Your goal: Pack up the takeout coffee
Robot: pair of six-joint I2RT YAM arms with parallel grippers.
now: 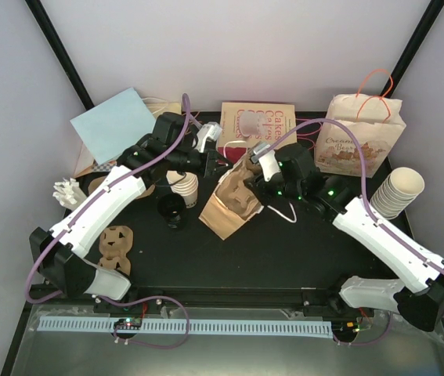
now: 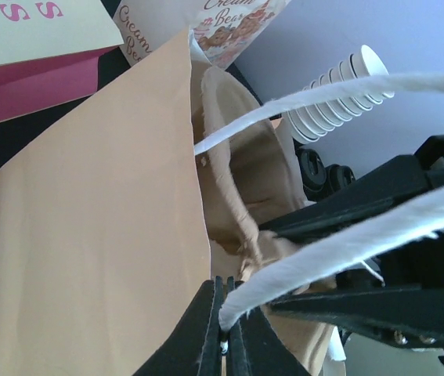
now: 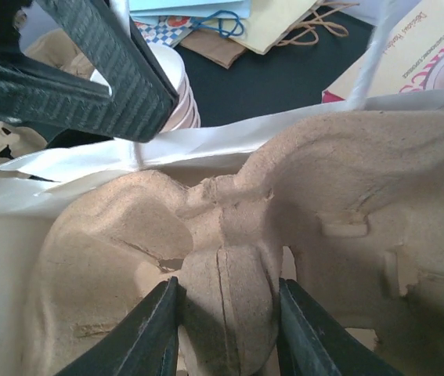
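A brown paper bag (image 1: 220, 215) with white handles stands in the middle of the table, with a brown pulp carrier (image 1: 241, 192) in its mouth. My left gripper (image 2: 226, 317) is shut on one white bag handle (image 2: 323, 262) at the bag's mouth. My right gripper (image 3: 225, 309) is shut on the centre ridge of the carrier (image 3: 229, 290), which sits partly inside the bag (image 3: 2, 258). A round black lid (image 1: 173, 210) lies on the table left of the bag. Cream cups (image 1: 184, 185) stand just behind it; I cannot single out one cup.
A stack of cream cups (image 1: 398, 192) stands at the right. A printed paper bag (image 1: 362, 141) stands at the back right, a flat pink-and-cream bag (image 1: 257, 124) at the back middle, blue paper (image 1: 112, 121) at the back left. Spare pulp carriers (image 1: 116, 244) lie at the left.
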